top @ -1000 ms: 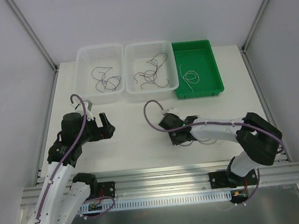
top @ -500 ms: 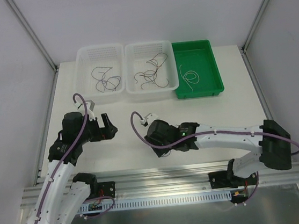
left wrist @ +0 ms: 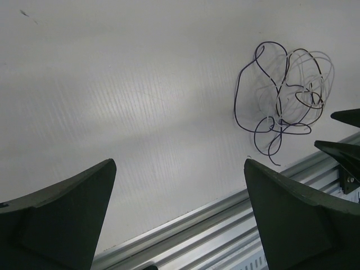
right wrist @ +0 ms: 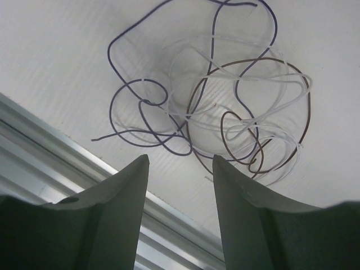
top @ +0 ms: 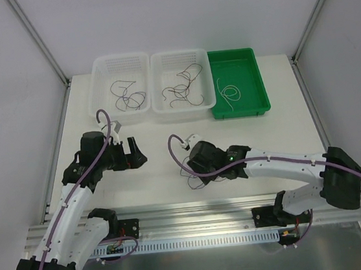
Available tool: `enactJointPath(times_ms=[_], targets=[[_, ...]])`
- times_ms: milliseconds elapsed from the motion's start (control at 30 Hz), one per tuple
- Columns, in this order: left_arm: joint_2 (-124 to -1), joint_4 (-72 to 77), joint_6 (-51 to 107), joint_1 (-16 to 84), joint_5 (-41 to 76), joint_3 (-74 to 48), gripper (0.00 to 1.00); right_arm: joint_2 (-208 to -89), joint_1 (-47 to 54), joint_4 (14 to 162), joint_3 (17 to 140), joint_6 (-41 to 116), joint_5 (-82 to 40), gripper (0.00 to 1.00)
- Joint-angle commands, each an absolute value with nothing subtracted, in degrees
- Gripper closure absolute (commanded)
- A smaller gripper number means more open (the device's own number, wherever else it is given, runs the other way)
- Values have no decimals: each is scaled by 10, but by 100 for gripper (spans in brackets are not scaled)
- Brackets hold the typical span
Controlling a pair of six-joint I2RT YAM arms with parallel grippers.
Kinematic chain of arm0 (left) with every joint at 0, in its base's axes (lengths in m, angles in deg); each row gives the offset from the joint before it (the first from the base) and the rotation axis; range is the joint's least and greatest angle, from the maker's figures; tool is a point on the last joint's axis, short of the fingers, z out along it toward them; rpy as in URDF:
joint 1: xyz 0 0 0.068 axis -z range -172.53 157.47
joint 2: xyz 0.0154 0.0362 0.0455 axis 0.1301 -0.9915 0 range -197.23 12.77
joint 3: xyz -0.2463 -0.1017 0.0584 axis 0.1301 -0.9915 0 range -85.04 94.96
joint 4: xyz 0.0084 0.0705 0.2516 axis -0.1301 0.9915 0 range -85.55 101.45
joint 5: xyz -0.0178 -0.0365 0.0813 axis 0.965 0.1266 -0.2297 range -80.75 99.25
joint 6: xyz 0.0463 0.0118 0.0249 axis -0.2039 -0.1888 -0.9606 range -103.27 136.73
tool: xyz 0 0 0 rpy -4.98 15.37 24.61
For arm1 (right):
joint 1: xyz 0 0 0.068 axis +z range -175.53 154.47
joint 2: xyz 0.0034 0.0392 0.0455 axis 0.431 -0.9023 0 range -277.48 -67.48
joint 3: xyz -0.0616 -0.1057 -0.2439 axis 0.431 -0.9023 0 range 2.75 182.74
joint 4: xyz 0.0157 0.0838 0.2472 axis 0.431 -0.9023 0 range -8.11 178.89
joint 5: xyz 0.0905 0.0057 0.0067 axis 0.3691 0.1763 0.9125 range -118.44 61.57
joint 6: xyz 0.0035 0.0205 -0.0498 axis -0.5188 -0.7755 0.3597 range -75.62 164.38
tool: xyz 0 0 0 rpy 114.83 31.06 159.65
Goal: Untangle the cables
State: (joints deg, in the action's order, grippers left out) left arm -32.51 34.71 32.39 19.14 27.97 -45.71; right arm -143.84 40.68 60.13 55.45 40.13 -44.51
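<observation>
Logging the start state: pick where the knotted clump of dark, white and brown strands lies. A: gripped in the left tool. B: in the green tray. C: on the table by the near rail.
C: the clump lies on the table beside the rail, before the open right tool.

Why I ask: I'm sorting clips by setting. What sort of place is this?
Most likely a robotics lab test cell: a white table walled by plain white panels, a left arm and right arm bolted to an aluminium rail, and a green tray holding one white cable.
</observation>
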Motion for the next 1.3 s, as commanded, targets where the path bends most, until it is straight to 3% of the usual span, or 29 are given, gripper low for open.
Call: enactJointPath(times_ms=[0,267,400,433,500,900,1267], targets=[[-329,334,315,195,302,-463,1,-1456,392,639,544,440,-421,47],[-337,334,316,195,303,-466,1,-1520,388,694,551,475,-378,54],[-339,334,316,195,303,-465,1,-1519,388,688,560,479,-385,76],[-339,334,316,195,303,-465,1,-1513,388,679,566,481,-386,87],[-340,335,317,195,303,-466,1,-1494,388,654,578,481,-392,99],[-337,334,319,195,296,-467,1,-1317,414,553,733,507,-412,99],[-328,327,332,196,343,-468,1,-1207,414,615,702,476,-527,99]])
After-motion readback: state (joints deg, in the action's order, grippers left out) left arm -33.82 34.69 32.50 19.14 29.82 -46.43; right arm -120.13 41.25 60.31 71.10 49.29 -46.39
